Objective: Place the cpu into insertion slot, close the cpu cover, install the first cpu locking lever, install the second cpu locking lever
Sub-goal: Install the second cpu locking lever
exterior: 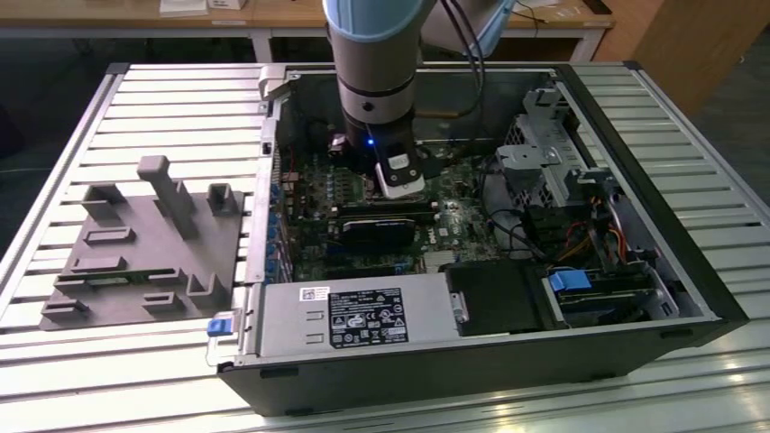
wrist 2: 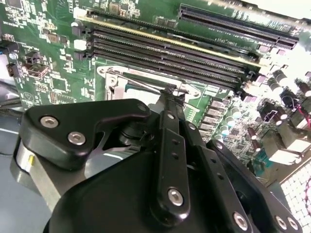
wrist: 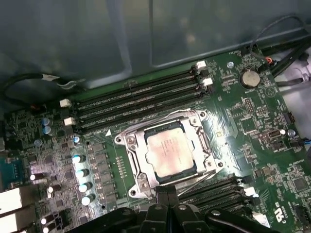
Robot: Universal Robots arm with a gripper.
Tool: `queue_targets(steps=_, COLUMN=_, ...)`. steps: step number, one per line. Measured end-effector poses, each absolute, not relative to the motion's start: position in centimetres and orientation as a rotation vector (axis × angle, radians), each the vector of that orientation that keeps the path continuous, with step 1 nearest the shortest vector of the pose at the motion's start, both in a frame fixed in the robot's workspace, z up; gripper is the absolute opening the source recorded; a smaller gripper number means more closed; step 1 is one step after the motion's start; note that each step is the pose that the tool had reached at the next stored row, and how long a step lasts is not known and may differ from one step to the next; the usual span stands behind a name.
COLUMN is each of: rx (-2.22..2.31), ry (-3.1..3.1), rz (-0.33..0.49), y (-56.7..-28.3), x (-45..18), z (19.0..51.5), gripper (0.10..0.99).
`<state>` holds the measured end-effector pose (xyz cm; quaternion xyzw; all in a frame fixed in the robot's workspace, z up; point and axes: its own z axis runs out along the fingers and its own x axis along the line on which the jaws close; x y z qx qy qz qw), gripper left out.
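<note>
One cpu [wrist: 169, 152]: silver-grey top up, seated in the one insertion slot [wrist: 146, 143] on the green motherboard [wrist: 252, 131], well in from the board's edges.

One cpu cover [wrist: 137, 167]: metal frame lying flat around the chip, its window showing the chip's top.

Locking levers: two thin wire levers [wrist: 200, 179] run along the frame's sides; I cannot tell whether either is latched.

One gripper [wrist: 167, 193], mine: black fingers drawn together at the tips, down at the cover's edge nearest the second bank of memory slots. In the second wrist view the tips [wrist 2: 170, 94] meet on a thin wire at the frame's corner; whether they clamp it I cannot tell.

Memory slots [wrist: 138, 99]: four long black ones in the bank beside the socket.

One coin cell [wrist: 250, 77] near the board's corner.

One open computer case [exterior: 481, 361] on the slatted bench [exterior: 144, 99], my arm [exterior: 375, 81] reaching down into it.

One grey fixture block [exterior: 144, 253] beside the case, toward the bench's edge on the exterior view's left.
</note>
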<state>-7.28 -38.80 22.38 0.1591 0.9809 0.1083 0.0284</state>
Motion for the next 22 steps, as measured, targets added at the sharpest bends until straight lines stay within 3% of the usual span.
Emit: queue_targets(steps=22, rx=0.445, ry=3.024, rz=0.415, y=-40.2, x=-8.5, z=20.5, gripper=0.102)
